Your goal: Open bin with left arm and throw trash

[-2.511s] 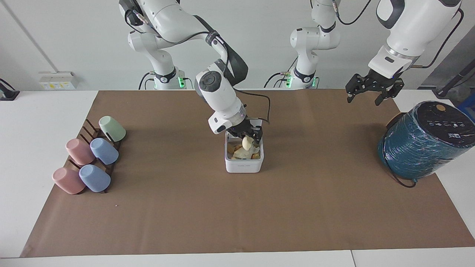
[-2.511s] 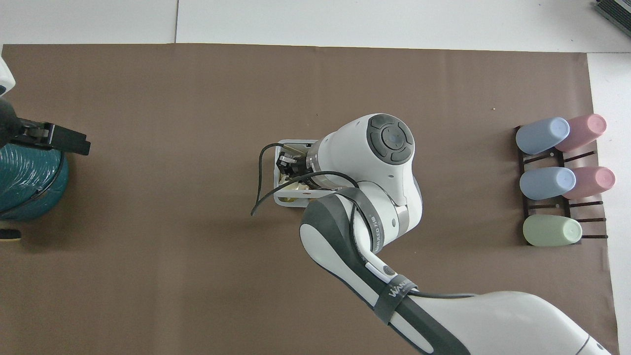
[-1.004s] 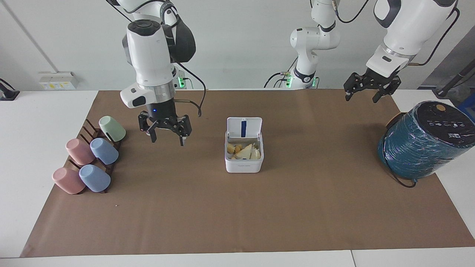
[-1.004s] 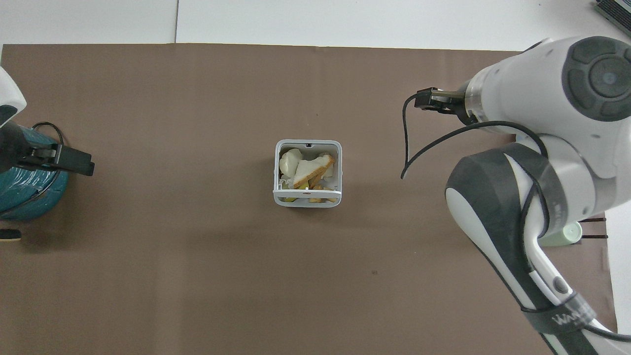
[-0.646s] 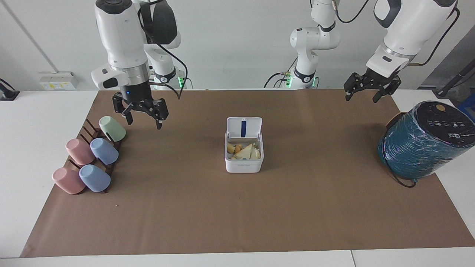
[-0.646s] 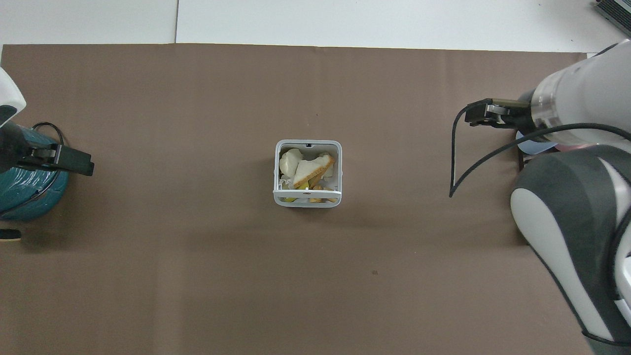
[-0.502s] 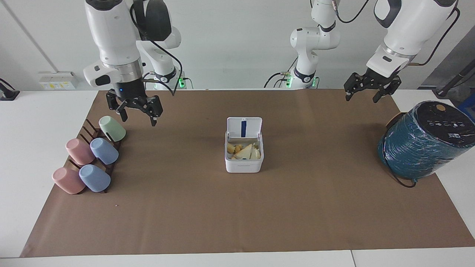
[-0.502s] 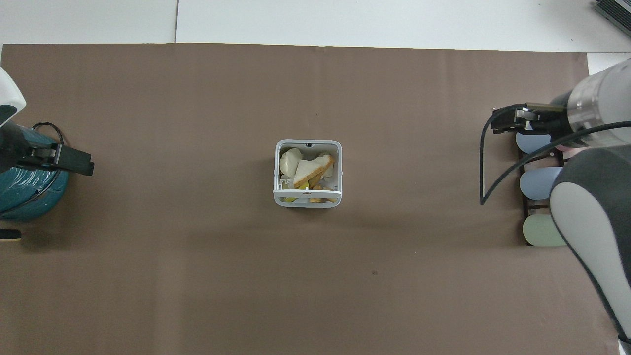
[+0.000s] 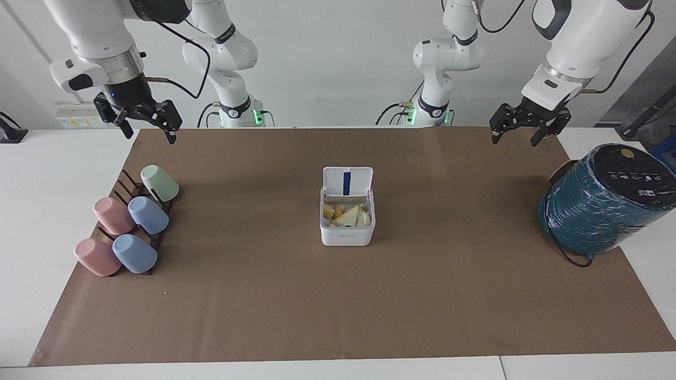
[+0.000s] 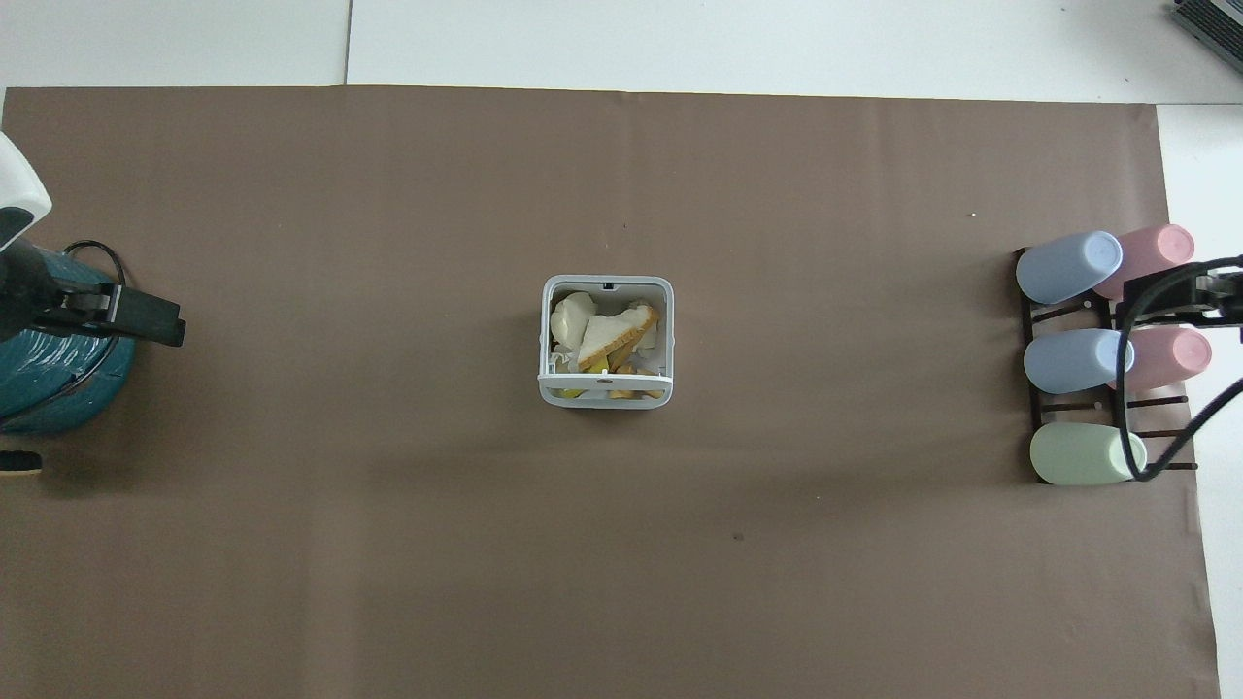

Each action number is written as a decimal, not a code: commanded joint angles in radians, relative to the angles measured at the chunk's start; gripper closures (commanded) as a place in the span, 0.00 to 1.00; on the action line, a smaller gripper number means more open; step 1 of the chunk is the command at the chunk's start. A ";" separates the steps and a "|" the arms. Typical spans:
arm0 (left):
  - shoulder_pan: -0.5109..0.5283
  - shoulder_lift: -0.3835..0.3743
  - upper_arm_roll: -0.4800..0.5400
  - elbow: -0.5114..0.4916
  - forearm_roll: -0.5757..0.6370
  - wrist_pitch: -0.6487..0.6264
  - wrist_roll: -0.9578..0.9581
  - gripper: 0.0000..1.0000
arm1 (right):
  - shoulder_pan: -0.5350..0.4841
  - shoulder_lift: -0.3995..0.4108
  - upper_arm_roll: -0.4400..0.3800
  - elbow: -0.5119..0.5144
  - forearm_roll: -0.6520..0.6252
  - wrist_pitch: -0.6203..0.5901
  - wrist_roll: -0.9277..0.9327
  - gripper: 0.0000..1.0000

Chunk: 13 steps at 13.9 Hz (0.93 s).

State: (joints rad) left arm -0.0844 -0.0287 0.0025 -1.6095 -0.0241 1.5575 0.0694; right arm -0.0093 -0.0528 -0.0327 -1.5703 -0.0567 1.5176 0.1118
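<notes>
The bin (image 9: 347, 236) stands in the middle of the brown mat. Its lid (image 9: 347, 182) is up and shows the blue stripe. The trash (image 9: 348, 215) lies inside it. In the overhead view a rounded lump (image 10: 571, 316) and a triangular wedge (image 10: 607, 335) lie on top, inside the grey rim (image 10: 542, 340). My right gripper (image 9: 150, 136) is open and empty, raised over the mat's corner by the cup rack. My left gripper (image 9: 515, 141) is open and empty, raised over the mat's edge beside the teal cylinder.
A dark rack (image 9: 127, 184) with several pastel cups (image 10: 1068, 359) lies at the right arm's end of the table. A big teal wrapped cylinder (image 9: 602, 203) with a cable stands at the left arm's end. The brown mat (image 9: 338, 306) covers most of the table.
My right gripper let go of the rounded lump into the bin, rose, and swung away to the right arm's end over the cup rack. My left arm has barely moved.
</notes>
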 commanded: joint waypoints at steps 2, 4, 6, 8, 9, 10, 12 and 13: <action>0.006 -0.028 -0.006 -0.032 0.015 0.009 -0.013 0.00 | -0.003 -0.055 -0.033 -0.061 0.021 0.018 -0.032 0.00; 0.006 -0.028 -0.006 -0.032 0.015 0.009 -0.011 0.00 | 0.006 -0.048 -0.035 -0.051 0.000 0.030 -0.034 0.00; 0.006 -0.028 -0.006 -0.032 0.015 0.009 -0.013 0.00 | 0.008 -0.048 -0.032 -0.053 0.000 0.027 -0.027 0.00; 0.006 -0.028 -0.006 -0.030 0.015 0.009 -0.011 0.00 | 0.008 -0.048 -0.024 -0.053 0.018 0.024 -0.027 0.00; 0.006 -0.028 -0.006 -0.032 0.015 0.009 -0.013 0.00 | 0.009 -0.048 -0.021 -0.053 0.018 0.024 -0.027 0.00; 0.008 -0.028 -0.004 -0.032 0.015 0.015 -0.013 0.00 | 0.009 -0.047 -0.019 -0.053 0.029 0.024 -0.024 0.00; 0.014 -0.028 -0.004 -0.032 0.015 0.012 -0.013 0.00 | 0.011 -0.047 -0.018 -0.054 0.054 0.023 -0.021 0.00; 0.017 -0.028 -0.004 -0.032 0.015 0.013 -0.014 0.00 | 0.011 -0.048 -0.018 -0.056 0.055 0.021 -0.012 0.00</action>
State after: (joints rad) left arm -0.0831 -0.0287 0.0052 -1.6095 -0.0238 1.5575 0.0674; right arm 0.0058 -0.0865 -0.0512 -1.6019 -0.0251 1.5249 0.1010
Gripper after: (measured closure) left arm 0.000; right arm 0.000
